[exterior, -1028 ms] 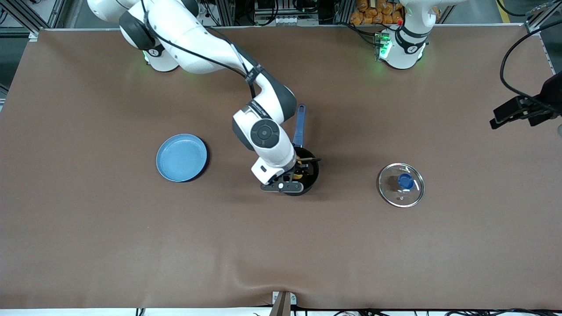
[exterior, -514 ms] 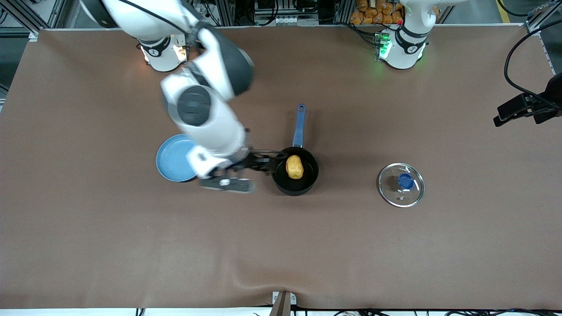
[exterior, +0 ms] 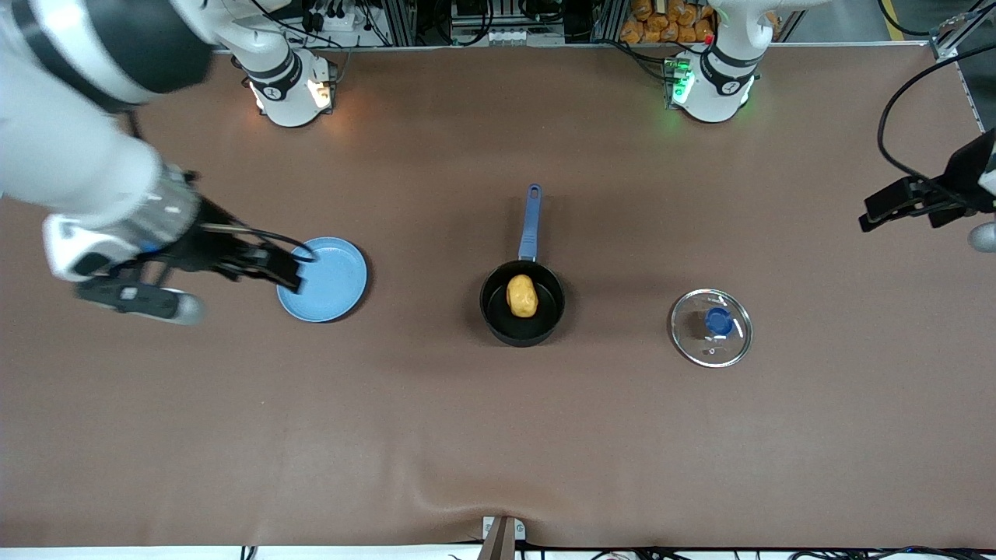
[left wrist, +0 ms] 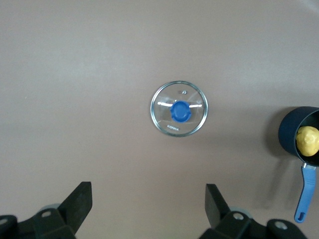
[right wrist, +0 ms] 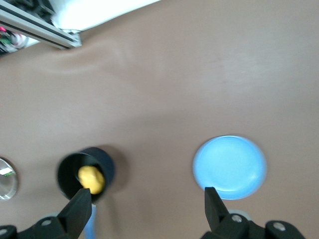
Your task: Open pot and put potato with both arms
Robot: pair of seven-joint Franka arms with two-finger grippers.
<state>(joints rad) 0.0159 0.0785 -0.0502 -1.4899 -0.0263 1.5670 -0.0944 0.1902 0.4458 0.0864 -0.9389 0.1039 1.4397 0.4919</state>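
The black pot (exterior: 498, 309) stands uncovered mid-table, its blue handle (exterior: 531, 222) pointing toward the robots' bases. The yellow potato (exterior: 522, 295) lies inside it. The glass lid with a blue knob (exterior: 711, 327) lies flat on the table, toward the left arm's end. My right gripper (exterior: 284, 268) is open and empty in the air over the edge of the blue plate (exterior: 331, 284). My left gripper (exterior: 875, 211) is open and empty, high over the left arm's end of the table. The left wrist view shows the lid (left wrist: 179, 108) and the potato (left wrist: 308, 140). The right wrist view shows the potato (right wrist: 91, 179) in the pot (right wrist: 105, 162).
The flat light-blue plate sits on the brown table cover toward the right arm's end and also shows in the right wrist view (right wrist: 229, 167). The table's metal frame (right wrist: 35, 30) shows in the right wrist view. A small ridge in the cover (exterior: 436, 486) lies near the front edge.
My right gripper has let go of the potato, which now lies in the pot. It has pulled away toward the right arm's end, to over the plate's edge. The left gripper barely shifted.
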